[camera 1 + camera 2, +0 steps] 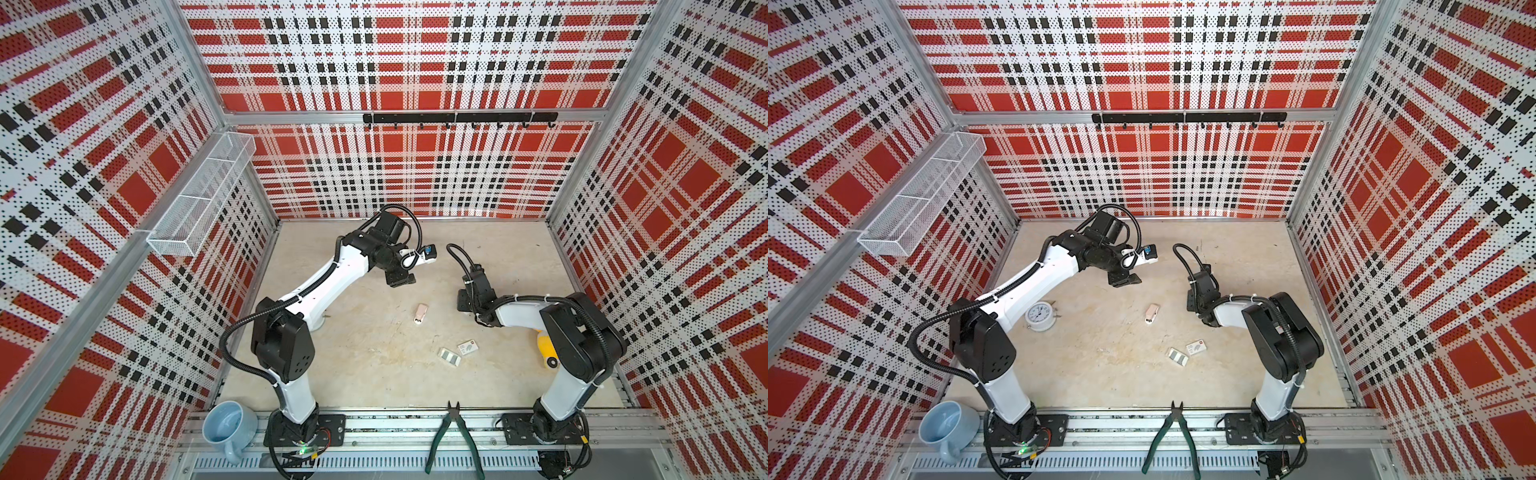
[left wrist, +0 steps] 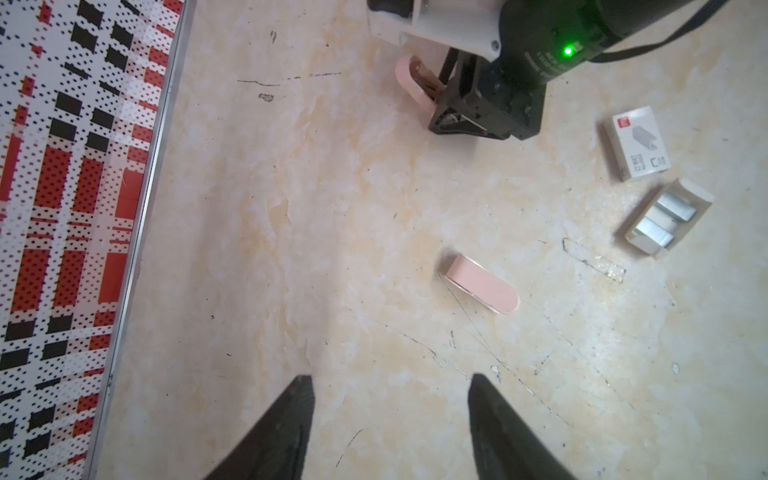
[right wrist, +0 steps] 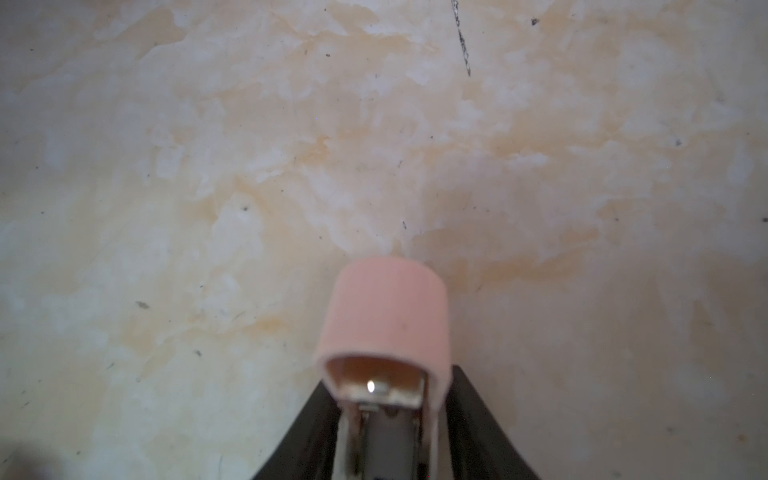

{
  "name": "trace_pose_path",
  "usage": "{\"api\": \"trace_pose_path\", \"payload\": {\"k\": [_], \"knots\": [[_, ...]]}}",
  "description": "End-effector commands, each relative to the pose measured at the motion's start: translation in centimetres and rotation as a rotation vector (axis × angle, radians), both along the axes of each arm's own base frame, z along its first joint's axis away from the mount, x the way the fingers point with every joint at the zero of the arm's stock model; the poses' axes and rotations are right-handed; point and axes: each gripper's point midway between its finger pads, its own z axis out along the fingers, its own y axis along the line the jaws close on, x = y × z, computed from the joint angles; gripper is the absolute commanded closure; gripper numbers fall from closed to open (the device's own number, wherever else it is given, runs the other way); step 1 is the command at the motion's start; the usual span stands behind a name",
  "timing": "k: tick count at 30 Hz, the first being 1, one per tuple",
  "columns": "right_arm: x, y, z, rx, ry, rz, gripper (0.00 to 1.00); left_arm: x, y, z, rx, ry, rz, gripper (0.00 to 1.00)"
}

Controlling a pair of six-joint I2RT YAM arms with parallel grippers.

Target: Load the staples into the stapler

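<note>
Staples lay as silvery blocks in an open cardboard tray. The tray sat toward the edge of the surface that carries the arm bases, on the right arm's side. We noted a white sleeve with a red mark just beside the tray and apart from it.

We found the right end effector low over the surface, right of its middle. It was opening around the pink stapler, one finger against each side. The stapler's metal channel showed under its pink cover.

A loose pink piece lay flat near the middle of the surface, apart from both end effectors.

The left end effector hung above the surface toward the edge under the back wall. It was released, fingers spread, with nothing between them.

We recorded green-handled pliers on the rail at the arm-base edge and a pale blue cup at that edge's left corner.
</note>
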Motion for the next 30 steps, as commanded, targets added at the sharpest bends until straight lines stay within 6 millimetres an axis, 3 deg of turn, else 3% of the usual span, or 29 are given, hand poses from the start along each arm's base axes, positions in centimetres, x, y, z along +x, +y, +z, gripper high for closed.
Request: {"api": "trace_pose_path", "payload": {"k": [1,13,21,30], "knots": [[-0.5,0.1,-0.5,0.002,0.002,0.007,0.50,-0.3,0.4,0.2,0.039,-0.025,-0.049,0.36],[-1.0,0.9,4.0,-0.002,-0.014,0.106,0.34,-0.1,1.3,-0.7,0.205,-0.150,-0.244,0.34],[-2.2,1.6,6.1,0.053,-0.025,0.157,0.33,-0.3,1.8,-2.9,0.332,-0.193,-0.409,0.35],[-5.1,1.9,11.1,0.161,0.007,0.219,0.33,-1.8,0.8,-3.8,0.339,-0.247,-0.635,0.37]]}}
